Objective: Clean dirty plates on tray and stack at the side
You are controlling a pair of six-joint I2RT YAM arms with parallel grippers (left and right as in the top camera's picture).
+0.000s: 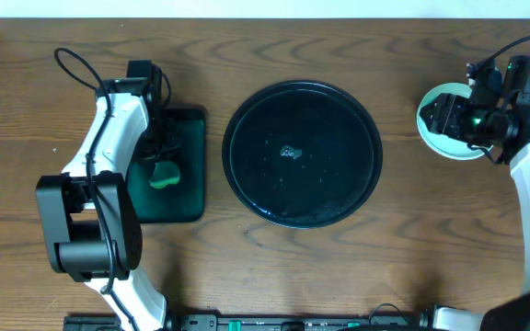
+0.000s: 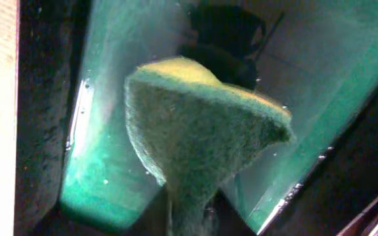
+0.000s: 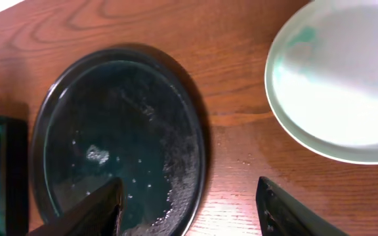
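The round black tray (image 1: 302,153) sits mid-table, wet, with no plates on it; it also shows in the right wrist view (image 3: 120,137). A pale mint plate (image 1: 449,138) lies on the table at the far right, partly under my right gripper; in the right wrist view the plate (image 3: 340,85) looks wiped, with a faint green trace near its rim. My right gripper (image 3: 189,203) is open and empty above the wood between tray and plate. My left gripper (image 2: 189,223) is shut on a green and yellow sponge (image 2: 202,131) over the green rectangular tray (image 2: 110,157).
The dark green rectangular tray (image 1: 187,188) lies left of the black tray, with the sponge (image 1: 164,175) above it. The left arm's body stands at the front left. Bare wood shows between the two trays and along the table's front.
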